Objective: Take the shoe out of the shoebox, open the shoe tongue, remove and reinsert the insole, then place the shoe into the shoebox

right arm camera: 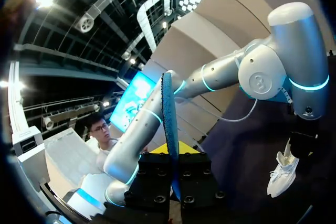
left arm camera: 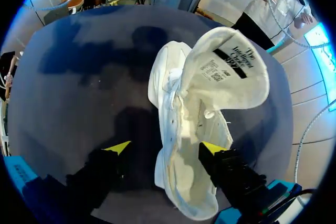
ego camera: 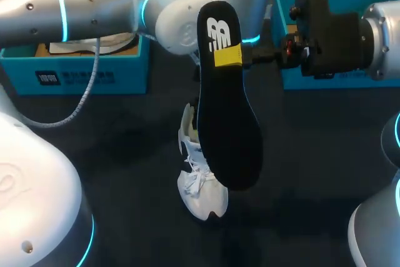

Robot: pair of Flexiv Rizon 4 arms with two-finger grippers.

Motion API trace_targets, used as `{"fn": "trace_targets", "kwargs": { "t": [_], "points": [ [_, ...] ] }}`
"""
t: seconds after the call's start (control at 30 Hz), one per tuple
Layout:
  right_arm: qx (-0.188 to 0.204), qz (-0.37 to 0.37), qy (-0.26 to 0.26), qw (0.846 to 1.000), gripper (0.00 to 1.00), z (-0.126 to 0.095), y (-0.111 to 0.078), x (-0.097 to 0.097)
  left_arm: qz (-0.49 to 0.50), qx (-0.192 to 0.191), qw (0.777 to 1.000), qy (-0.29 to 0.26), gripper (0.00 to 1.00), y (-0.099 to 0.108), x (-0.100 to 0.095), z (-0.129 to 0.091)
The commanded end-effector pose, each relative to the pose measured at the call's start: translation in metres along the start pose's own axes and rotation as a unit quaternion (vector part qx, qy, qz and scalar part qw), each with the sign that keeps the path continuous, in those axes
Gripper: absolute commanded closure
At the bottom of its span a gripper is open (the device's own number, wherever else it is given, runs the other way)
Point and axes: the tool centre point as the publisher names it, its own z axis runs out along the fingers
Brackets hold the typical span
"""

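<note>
one insole [ego camera: 228, 110] pinched by right hand [right arm camera: 172, 150]; one side wall of shoe [left arm camera: 184, 129] sits inside spread left hand [left arm camera: 165, 148]

1. The insole [ego camera: 228, 110] hangs in the right gripper [ego camera: 229, 55] over the table's middle and covers part of the shoe [ego camera: 199, 186] from above.
2. The left arm [ego camera: 94, 7] crosses over the left box [ego camera: 81, 73], barring the way down into it.
3. The left gripper [left arm camera: 165, 148] straddles one side wall of the shoe; a gap stays free at one finger.
4. Bare table [ego camera: 112, 148] lies open on both sides of the shoe.
</note>
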Motion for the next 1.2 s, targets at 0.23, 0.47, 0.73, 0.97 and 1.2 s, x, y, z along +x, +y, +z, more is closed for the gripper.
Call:
{"fn": "trace_targets", "kwargs": {
  "t": [0.23, 0.47, 0.73, 0.97, 1.2],
  "points": [
    [-0.004, 0.001, -0.002, 1.0, 1.0, 0.004, -0.003, 0.003, 0.004, -0.02, 0.997, -0.078, 0.0, 0.006, 0.01, -0.044],
    [-0.062, 0.011, -0.007, 0.998, 1.0, -0.009, 0.014, -0.012, 0.013, -0.035, 0.992, -0.121, 0.0, 0.015, 0.011, -0.072],
    [-0.098, 0.04, -0.02, 0.994, 1.0, -0.041, 0.033, -0.03, 0.037, -0.049, 0.979, -0.195, 0.0, 0.023, 0.031, -0.111],
    [-0.092, 0.073, -0.019, 0.993, 1.0, -0.056, 0.039, -0.047, 0.077, -0.059, 0.96, -0.264, 0.0, 0.026, 0.063, -0.154],
    [-0.112, 0.116, -0.004, 0.987, 1.0, -0.074, 0.048, -0.069, 0.098, -0.069, 0.938, -0.325, 0.0, 0.022, 0.08, -0.185]
  ]
}}
